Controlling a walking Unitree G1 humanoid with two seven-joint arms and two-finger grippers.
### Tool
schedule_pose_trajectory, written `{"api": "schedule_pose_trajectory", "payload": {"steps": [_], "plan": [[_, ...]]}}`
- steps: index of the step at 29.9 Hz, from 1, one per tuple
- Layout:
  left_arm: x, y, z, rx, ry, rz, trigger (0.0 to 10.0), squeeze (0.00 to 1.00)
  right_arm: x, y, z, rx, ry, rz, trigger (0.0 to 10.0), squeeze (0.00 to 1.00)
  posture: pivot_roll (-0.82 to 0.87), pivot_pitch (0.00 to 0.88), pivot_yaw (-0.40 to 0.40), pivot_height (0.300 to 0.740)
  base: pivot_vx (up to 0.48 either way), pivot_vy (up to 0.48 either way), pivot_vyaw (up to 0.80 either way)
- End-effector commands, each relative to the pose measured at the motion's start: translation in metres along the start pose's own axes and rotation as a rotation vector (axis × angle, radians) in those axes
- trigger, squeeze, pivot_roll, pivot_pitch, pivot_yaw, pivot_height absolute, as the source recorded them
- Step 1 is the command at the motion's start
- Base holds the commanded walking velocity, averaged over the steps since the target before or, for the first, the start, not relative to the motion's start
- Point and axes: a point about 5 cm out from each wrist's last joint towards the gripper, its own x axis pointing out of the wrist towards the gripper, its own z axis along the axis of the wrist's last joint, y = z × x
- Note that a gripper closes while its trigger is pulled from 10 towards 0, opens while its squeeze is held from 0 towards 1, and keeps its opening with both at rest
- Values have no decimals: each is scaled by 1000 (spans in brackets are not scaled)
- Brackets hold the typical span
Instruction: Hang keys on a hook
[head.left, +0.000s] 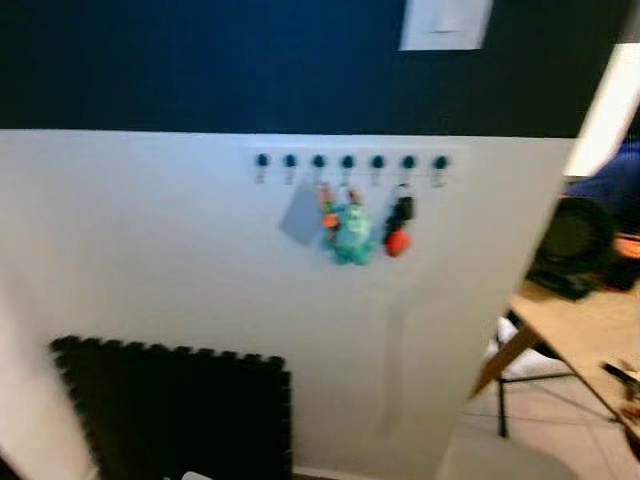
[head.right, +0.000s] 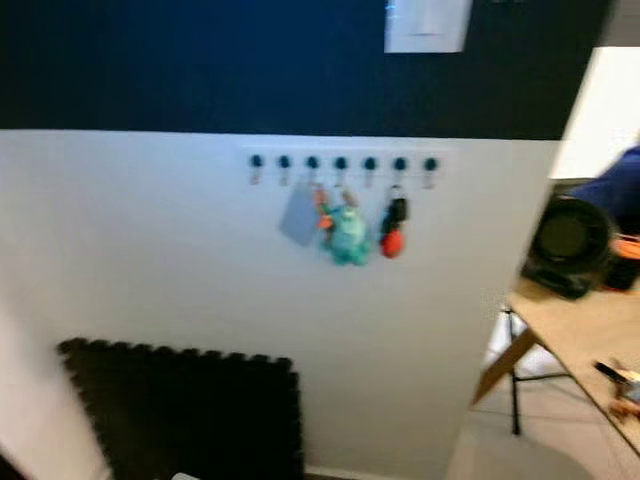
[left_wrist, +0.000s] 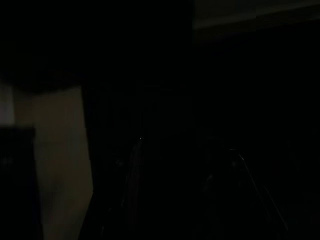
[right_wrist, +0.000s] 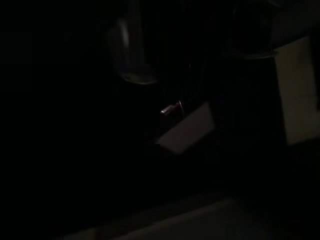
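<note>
Left eye view looks at a white wall with a hook rail of seven blue-knobbed hooks set just under a dark upper band. Several bunches hang from the middle hooks: a grey tag, a teal plush fob, and a black and red bunch further right. The outer hooks look free. A black foam mat leans low on the left; a wooden table stands to the right.

Right wrist view is very dark: a pale tag with a glint of metal hangs near the right claw, probably the keys, though whether it is clenched on them I cannot tell. Judging by that, the rail lies ahead and above, its long axis level.
</note>
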Motion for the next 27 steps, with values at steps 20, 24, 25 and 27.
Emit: {"api": "schedule_pose_trajectory", "payload": {"steps": [20, 24, 25, 27], "plan": [[-3, 3, -2, -63, -35, 29, 10000, 0, 0, 0, 1, -6, -2, 11, 10000, 0, 68, 0, 22, 740, 0, 41, 0], [-3, 2, 0, -61, -49, 21, 10000, 0, 0, 0, 1, -6, 0, 11, 10000, 0, 68, 0, 22, 740, 0, 408, 0], [-3, 2, 0, -61, -49, 20, 10000, 0, 0, 0, 0, -6, 0, 12, 10000, 0, 68, 0, 22, 740, 0, 442, 0], [-3, 1, -1, -62, -50, 18, 10000, 0, 0, 0, 0, -6, 0, 12, 10000, 0, 68, 0, 22, 740, 0, 446, 0]]}}
